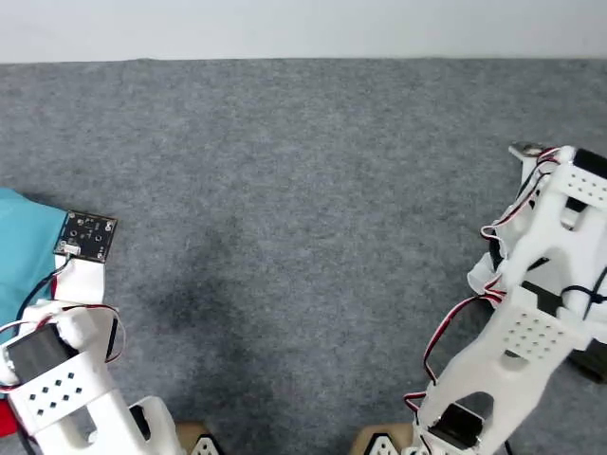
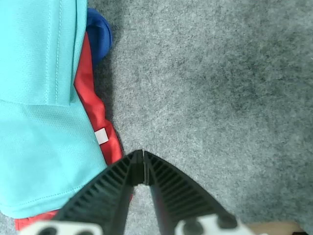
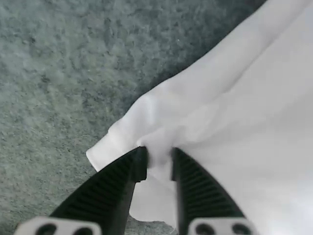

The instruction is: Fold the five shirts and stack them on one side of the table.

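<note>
Left edge of the table: I see a teal shirt [image 1: 24, 246] lying flat, running off the frame in the high view. My left arm [image 1: 66, 379] stands just beside it, wrist tipped down over the shirt's near edge.

Left wrist view: the teal shirt [image 2: 39, 122] is on top of a stack. A red shirt [image 2: 95, 117] sticks out from under its edge, with a small white tag showing. A bit of a blue shirt [image 2: 100, 32] pokes out at the far end of the stack. That makes 3 shirts I can count here.

The left claw [image 2: 143, 161] has its 2 fingers pressed tip to tip, nothing between them. It hangs over the bare grey mat [image 2: 220, 98], right at the edge of the red shirt. I cannot tell if it touches the cloth.

Middle of the table: grey mat [image 1: 303, 209].

Right side: my right arm [image 1: 531, 313] leans out toward the right edge of the table.

Right wrist view: the right claw [image 3: 159, 159] is nearly closed, pinching a fold of a white shirt [image 3: 244, 107]. The cloth bunches up between the 2 fingers. The shirt spreads away from the claw, with a hemmed edge lying on the mat [image 3: 58, 73].
</note>
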